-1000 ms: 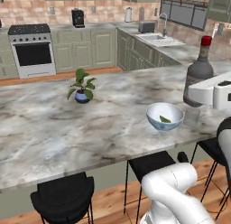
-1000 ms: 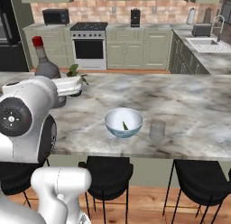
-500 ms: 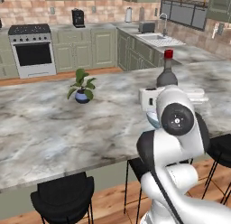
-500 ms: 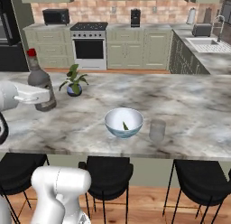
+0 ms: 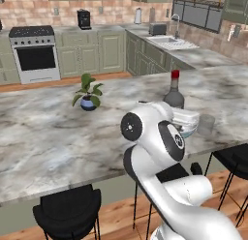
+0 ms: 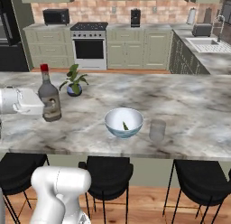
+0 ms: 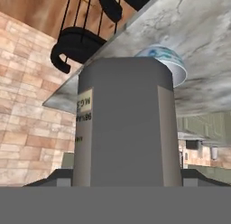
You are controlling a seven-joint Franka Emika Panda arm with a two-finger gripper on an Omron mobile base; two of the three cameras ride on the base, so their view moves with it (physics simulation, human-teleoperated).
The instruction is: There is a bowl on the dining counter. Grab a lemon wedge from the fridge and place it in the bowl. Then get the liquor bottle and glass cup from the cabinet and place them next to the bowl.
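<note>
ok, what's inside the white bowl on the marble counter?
In the right base view, the white patterned bowl holds one small green-yellow lemon wedge near the bottom. Its near wall hides part of the inside, so anything there can't be seen.

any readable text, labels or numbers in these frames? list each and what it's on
Liquor bottle: a pale label on its left side carries a few lines of dark print, seen rotated in the hand view; too blurred to read.
Same label in the right base view: too small to read.
Bowl, glass cup, potted plant: no text.
</note>
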